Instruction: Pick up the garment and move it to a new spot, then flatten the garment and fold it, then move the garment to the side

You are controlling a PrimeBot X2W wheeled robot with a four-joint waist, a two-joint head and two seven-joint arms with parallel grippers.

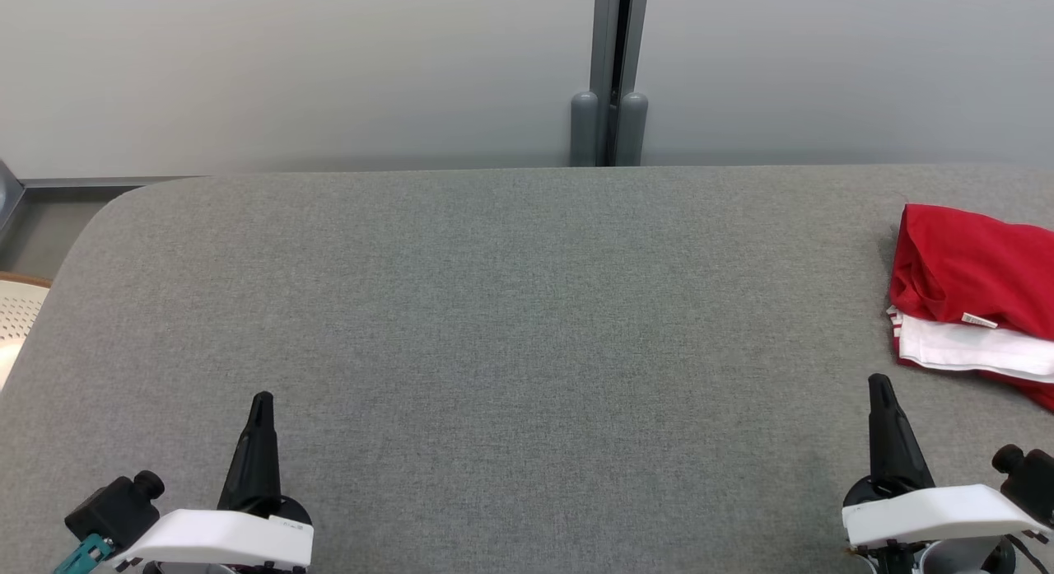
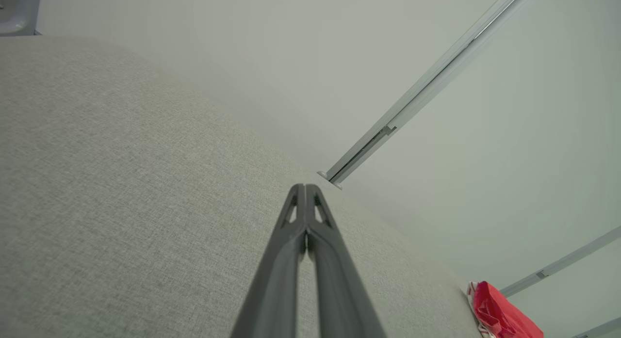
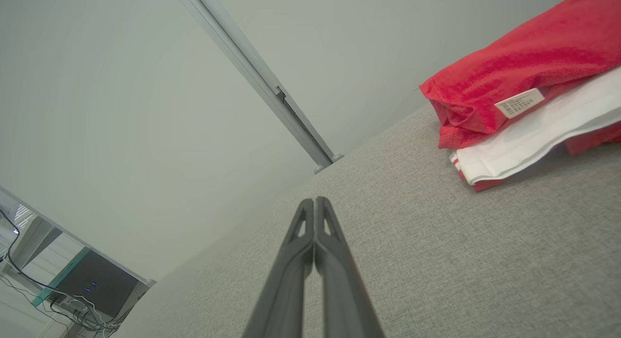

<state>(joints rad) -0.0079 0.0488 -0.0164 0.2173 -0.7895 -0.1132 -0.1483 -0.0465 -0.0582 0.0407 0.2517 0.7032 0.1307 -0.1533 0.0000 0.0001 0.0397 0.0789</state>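
Left gripper [image 1: 261,405], lower left: fingers pressed together, pointing up-frame. Right gripper [image 1: 881,390], lower right: likewise pressed together. Garment [image 1: 967,265], red and white, folded, at right edge of grey table [image 1: 494,310]. Pale wall [image 1: 288,63] behind.

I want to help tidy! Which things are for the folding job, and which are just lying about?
For the job:
red and white garment
left tool
right tool
grey table

Just lying about:
grey wall post
black box with cables

There's the left gripper [image 1: 262,403] and right gripper [image 1: 879,385]: long dark fingers [image 2: 276,280], triangular cut-outs near the tips. Behind the fingers, white shells [image 1: 222,537], black knobbed blocks [image 1: 115,508], one teal clip [image 1: 82,551].
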